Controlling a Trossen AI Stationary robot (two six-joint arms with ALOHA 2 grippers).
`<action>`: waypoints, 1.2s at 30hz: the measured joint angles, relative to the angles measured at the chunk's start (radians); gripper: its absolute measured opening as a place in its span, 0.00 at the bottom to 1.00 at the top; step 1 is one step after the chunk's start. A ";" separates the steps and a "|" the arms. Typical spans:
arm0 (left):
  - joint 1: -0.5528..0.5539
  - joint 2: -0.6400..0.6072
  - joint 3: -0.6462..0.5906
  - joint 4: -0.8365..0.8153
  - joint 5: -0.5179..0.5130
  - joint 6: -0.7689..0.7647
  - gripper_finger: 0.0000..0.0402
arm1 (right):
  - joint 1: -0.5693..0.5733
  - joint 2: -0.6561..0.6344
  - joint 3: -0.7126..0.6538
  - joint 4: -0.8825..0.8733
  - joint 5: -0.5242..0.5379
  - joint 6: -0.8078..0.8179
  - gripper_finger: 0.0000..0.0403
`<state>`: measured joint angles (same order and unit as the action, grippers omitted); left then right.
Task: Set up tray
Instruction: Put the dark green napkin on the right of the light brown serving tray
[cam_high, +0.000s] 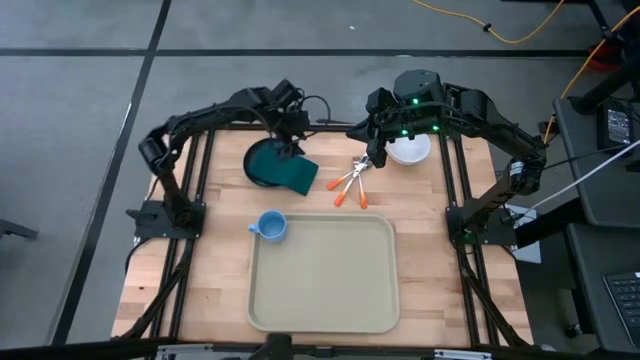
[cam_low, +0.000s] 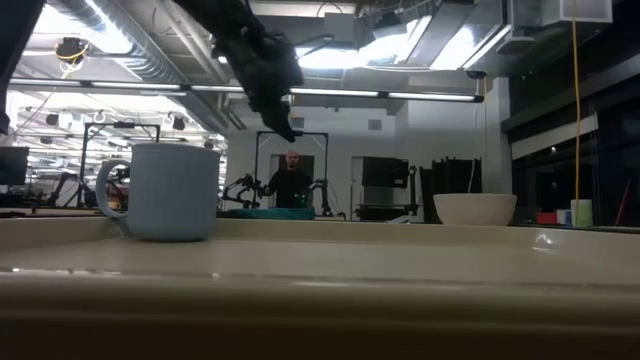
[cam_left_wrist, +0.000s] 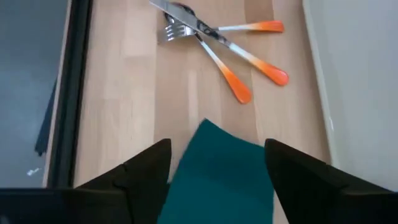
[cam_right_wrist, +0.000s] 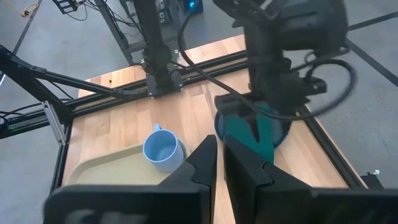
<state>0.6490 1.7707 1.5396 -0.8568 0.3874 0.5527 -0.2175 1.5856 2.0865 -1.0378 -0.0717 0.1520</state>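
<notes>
Left end effector (cam_high: 292, 150) fingers spread wide, pointing down; right end effector (cam_high: 366, 160) fingers nearly closed, empty.

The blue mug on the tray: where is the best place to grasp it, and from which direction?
Probably the rim of the blue mug, taken from straight above. It stands upright with its mouth open to the top, just inside the tray at its corner, so one finger can go inside the wall. Choose the rim part on the side away from the tray's edge, also avoiding the handle.
</notes>
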 joint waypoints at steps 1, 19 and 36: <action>0.000 0.017 0.018 -0.022 0.000 0.001 0.64 | 0.000 0.000 0.000 0.000 0.000 0.000 0.09; 0.002 0.276 0.226 -0.253 0.064 0.055 0.65 | 0.000 0.000 0.000 -0.002 -0.010 0.001 0.09; 0.016 0.388 0.225 -0.179 0.023 0.063 0.65 | 0.000 0.000 0.000 -0.043 -0.058 -0.008 0.09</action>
<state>0.6651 2.1583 1.7649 -1.0355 0.4099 0.6159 -0.2176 1.5856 2.0861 -1.0805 -0.1298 0.1435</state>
